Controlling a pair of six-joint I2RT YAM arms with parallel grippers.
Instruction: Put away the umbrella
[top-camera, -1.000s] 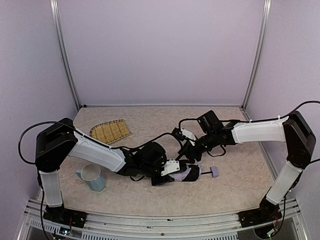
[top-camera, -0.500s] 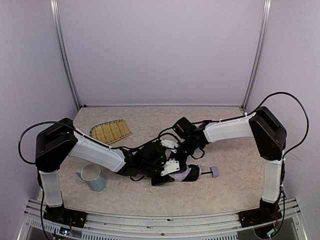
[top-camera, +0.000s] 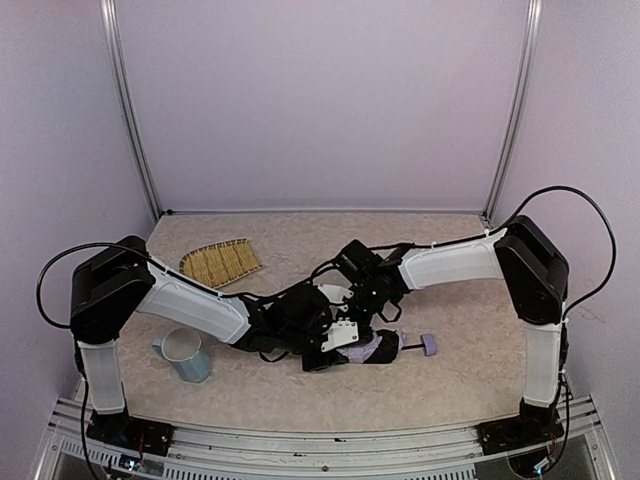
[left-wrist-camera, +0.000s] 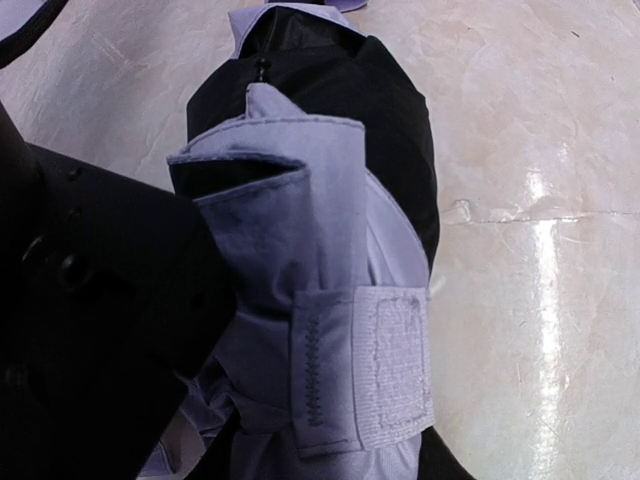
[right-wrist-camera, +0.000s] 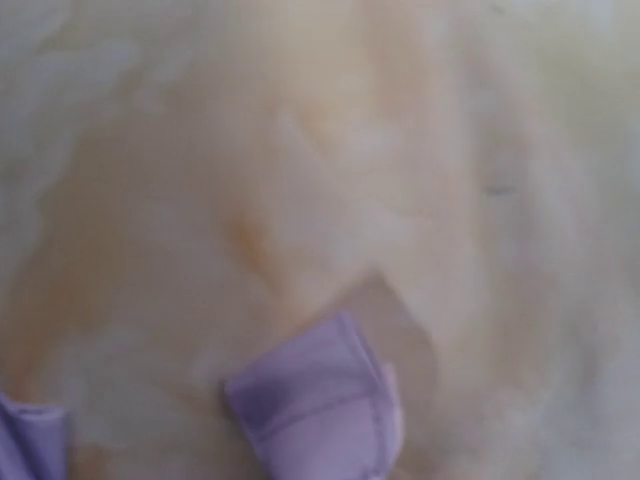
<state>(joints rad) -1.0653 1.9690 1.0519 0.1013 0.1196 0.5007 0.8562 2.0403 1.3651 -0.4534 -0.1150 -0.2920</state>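
Note:
The folded umbrella (top-camera: 378, 349) lies near the table's front middle, with its lavender handle knob (top-camera: 428, 345) pointing right. My left gripper (top-camera: 343, 352) is shut on the bundled fabric. In the left wrist view a black finger (left-wrist-camera: 90, 330) presses the umbrella (left-wrist-camera: 330, 230) from the left, and the closing strap (left-wrist-camera: 385, 370) with its fastener patch lies across the lavender cloth. My right gripper (top-camera: 350, 314) hovers just behind the bundle, shut. The blurred right wrist view shows a lavender strap end (right-wrist-camera: 310, 400) rising from where its jaws are. Its fingers are hidden.
A woven bamboo tray (top-camera: 222, 262) lies at the back left. A pale blue mug (top-camera: 187, 355) stands front left beside the left arm. Lavender walls and metal posts enclose the table.
The right arm has swung in leftward from the right side to just behind the umbrella, and its gripper has shut. The left arm and the umbrella have stayed put.

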